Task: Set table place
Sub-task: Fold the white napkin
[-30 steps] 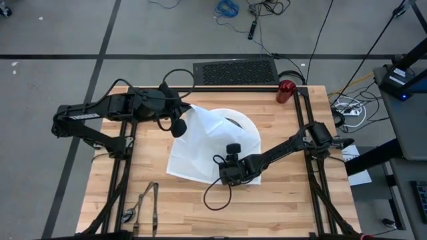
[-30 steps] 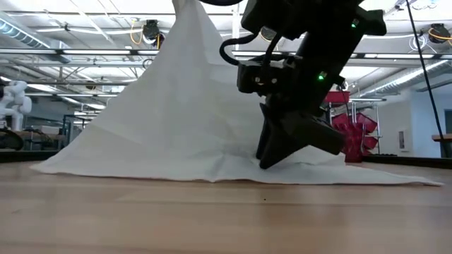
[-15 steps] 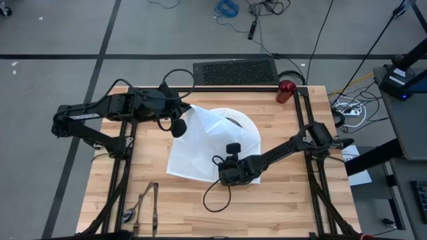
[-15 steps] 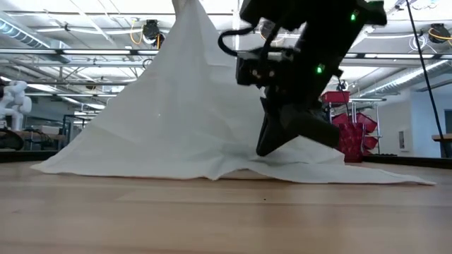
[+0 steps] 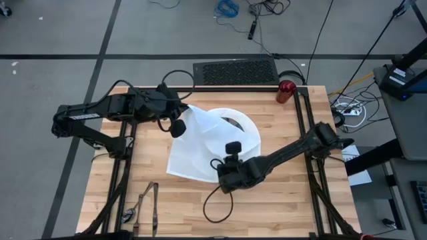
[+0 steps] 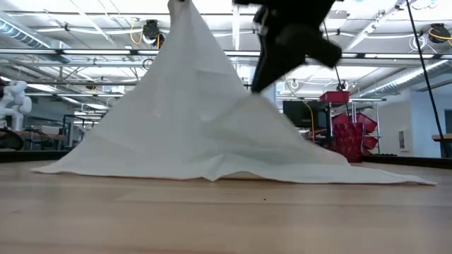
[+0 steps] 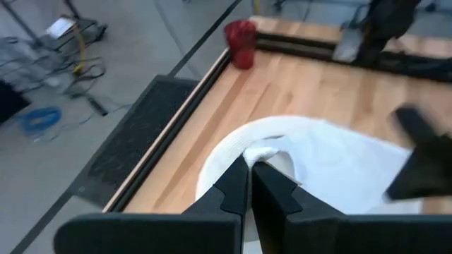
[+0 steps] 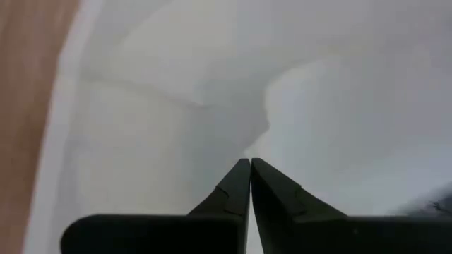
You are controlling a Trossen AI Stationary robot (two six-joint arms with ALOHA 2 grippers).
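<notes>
A white cloth napkin point(image 5: 193, 147) is draped over a big round white plate point(image 5: 249, 128) in the middle of the wooden table point(image 5: 293, 193). It rises like a tent in the low view point(image 6: 176, 120). My left gripper point(image 5: 189, 109) is shut on its far left corner, high above the table. My right gripper point(image 5: 219, 177) is shut on the cloth near the napkin's near edge and is raised off the table point(image 6: 252, 88). The red cup point(image 5: 285, 91) stands at the far right corner. My left gripper pinches a bunched corner of the napkin point(image 7: 264, 152) between its two fingers, slanting downward from the table's left. The cloth hangs from it and spreads down to the table. My right gripper pinches a fold of the napkin point(image 8: 247, 152) between its shut fingertips, slanting down from the right. That fold is lifted into a second, lower peak point(image 6: 248, 93), while the napkin's edge point(image 6: 233, 175) stays on the table.
Dark metal cutlery point(image 5: 143, 203) lies near the table's near left corner. A black keyboard-like tray point(image 5: 235, 71) sits beyond the far edge. Black frame rails point(image 5: 303, 113) run along the table's sides. Bare wood lies to the right of the plate and along the near edge.
My right gripper has risen from the table top, taking a fold of the napkin up with it. The cloth under it, flat a second ago, now slopes up to its fingertips. The napkin's near edge has stayed on the table.
</notes>
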